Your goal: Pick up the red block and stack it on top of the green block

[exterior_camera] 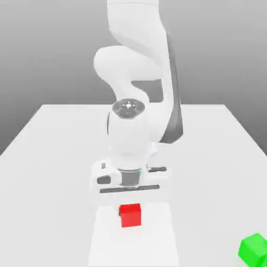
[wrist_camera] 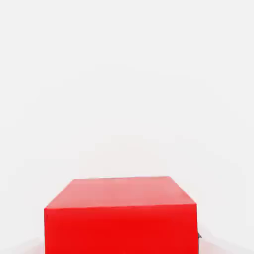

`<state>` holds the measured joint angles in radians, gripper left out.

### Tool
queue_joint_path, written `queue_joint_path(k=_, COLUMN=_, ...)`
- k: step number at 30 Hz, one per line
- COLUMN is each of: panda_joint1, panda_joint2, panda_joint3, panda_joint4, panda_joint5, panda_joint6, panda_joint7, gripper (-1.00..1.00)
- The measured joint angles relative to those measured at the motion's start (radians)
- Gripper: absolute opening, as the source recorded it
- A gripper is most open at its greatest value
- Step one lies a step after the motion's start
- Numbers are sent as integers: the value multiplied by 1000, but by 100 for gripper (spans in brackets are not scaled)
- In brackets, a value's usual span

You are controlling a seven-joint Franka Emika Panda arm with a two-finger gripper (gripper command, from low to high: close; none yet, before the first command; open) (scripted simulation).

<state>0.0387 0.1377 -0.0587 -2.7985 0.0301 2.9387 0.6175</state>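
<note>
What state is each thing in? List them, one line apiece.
red block: on the table, directly under the hand, not lifted.
green block: on the table at the exterior view's right, apart from the red block, nothing on it.
gripper: lowered over the red block, fingers open.

The exterior view stands off the table (exterior_camera: 47,135), raised, facing the arm (exterior_camera: 138,78) head-on and looking down across the white surface. The hand view rides on the hand and sits very close to the red block (wrist_camera: 120,214) (its top and one side face show). Both views share that block (exterior_camera: 130,215) and the tabletop around it.
</note>
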Motion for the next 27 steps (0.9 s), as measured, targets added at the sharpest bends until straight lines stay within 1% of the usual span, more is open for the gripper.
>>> queue_joint_path(k=4, panda_joint1=-8, panda_joint2=-131, panda_joint3=-1, panda_joint4=-20, panda_joint5=-31, panda_joint6=-113, panda_joint7=24, gripper=-100)
queue_joint_path(k=5, panda_joint1=-23, panda_joint2=-137, panda_joint3=12, panda_joint4=-3, panda_joint5=-46, panda_joint6=-136, panda_joint7=27, gripper=-100)
queue_joint_path(k=7, panda_joint1=-60, panda_joint2=-121, panda_joint3=59, panda_joint4=53, panda_joint5=-79, panda_joint6=-175, panda_joint7=27, gripper=-100)
queue_joint_path(k=9, panda_joint1=18, panda_joint2=-89, panda_joint3=111, panda_joint4=122, panda_joint5=-112, panda_joint6=-213, panda_joint7=24, gripper=-100)
queue_joint_path(k=12, panda_joint1=78, panda_joint2=-34, panda_joint3=151, panda_joint4=230, panda_joint5=-139, panda_joint6=-268, panda_joint7=1, gripper=-100)
queue_joint_path(k=20, panda_joint1=205, panda_joint2=121, panda_joint3=293, panda_joint4=520, panda_joint5=-151, panda_joint6=-413, panda_joint7=-106, gripper=-100)
queue_joint_path(k=22, panda_joint1=226, panda_joint2=177, panda_joint3=303, panda_joint4=558, panda_joint5=-166, panda_joint6=-397, panda_joint7=-110, gripper=-100)
queue_joint_path(k=24, panda_joint1=246, panda_joint2=246, panda_joint3=288, panda_joint4=570, panda_joint5=-194, panda_joint6=-343, panda_joint7=-94, gripper=-100)
queue_joint_path(k=25, panda_joint1=255, panda_joint2=275, panda_joint3=277, panda_joint4=574, panda_joint5=-205, panda_joint6=-317, panda_joint7=-87, gripper=100)
queue_joint_path(k=27, panda_joint1=255, panda_joint2=275, panda_joint3=277, panda_joint4=574, panda_joint5=-205, panda_joint6=-317, panda_joint7=-87, gripper=100)
